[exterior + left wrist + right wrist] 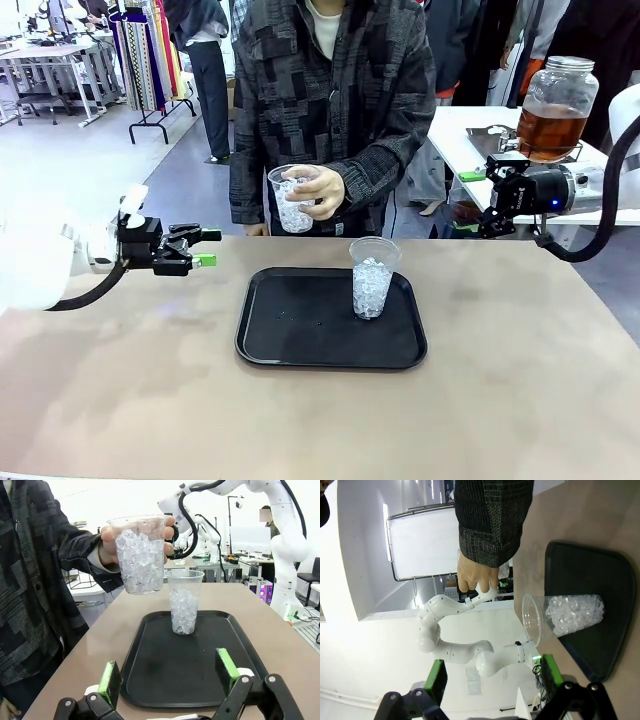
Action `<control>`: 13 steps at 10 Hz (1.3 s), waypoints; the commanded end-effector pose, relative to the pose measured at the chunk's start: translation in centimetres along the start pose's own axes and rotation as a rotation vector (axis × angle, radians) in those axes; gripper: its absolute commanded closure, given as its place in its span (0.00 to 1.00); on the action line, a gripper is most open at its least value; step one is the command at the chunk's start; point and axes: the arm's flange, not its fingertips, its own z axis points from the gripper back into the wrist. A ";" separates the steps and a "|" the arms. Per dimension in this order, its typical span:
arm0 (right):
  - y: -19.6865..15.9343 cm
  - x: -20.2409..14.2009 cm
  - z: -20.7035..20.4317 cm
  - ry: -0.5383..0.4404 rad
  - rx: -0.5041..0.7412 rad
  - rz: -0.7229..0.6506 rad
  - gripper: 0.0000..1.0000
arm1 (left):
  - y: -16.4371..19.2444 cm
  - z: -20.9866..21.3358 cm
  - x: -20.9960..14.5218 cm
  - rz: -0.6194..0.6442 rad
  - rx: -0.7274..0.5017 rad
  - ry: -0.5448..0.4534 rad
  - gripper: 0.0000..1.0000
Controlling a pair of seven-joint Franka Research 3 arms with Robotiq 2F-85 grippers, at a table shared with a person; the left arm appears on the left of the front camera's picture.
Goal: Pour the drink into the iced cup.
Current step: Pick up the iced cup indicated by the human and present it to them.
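Both of your grippers are empty, jaws apart. The left gripper [210, 248] hovers over the table's [520, 390] left edge, pointing toward the tray [290, 345]. The right gripper [470, 202] hangs above the table's far right part, just in front of the side table [455, 125]. The drink [546, 132] sits in the glass jar [557, 85] on that side table, well apart from both cups.

1 iced cup [372, 282] stands upright on the tray, near its right edge and in its far half, with ice only. The person's hand [320, 190] holds a 2nd iced cup [291, 208] in the air above the table's far edge, beyond the tray's far left corner.

No drink has reached either cup, so you are likely at the start: bringing drink and cup together. Keep your left gripper back while the hand is near the tray. Your right gripper is the nearer one to the jar, which looks wide and heavy. If you take a cup, close gently on its lower half, since thin plastic will probably buckle. Keep it upright so the ice stays in.
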 end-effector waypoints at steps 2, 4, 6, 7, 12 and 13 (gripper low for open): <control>0.1 0.0 0.0 -0.005 -0.004 0.003 0.00 | 0.0 0.0 0.1 -0.002 -0.001 -0.004 0.00; 0.1 0.0 0.0 -0.005 -0.004 0.003 0.00 | 0.0 0.0 0.1 -0.002 -0.001 -0.004 0.00; 0.1 0.0 0.0 -0.005 -0.004 0.003 0.00 | 0.0 0.0 0.1 -0.002 -0.001 -0.004 0.00; 0.1 0.0 0.0 -0.005 -0.004 0.003 0.00 | 0.0 0.0 0.1 -0.002 -0.001 -0.004 0.00; 0.1 0.0 0.0 -0.005 -0.004 0.003 0.00 | 0.0 0.0 0.1 -0.002 -0.001 -0.004 0.00; 0.1 0.0 0.0 -0.005 -0.004 0.003 0.00 | 0.0 0.0 0.1 -0.002 -0.001 -0.004 0.00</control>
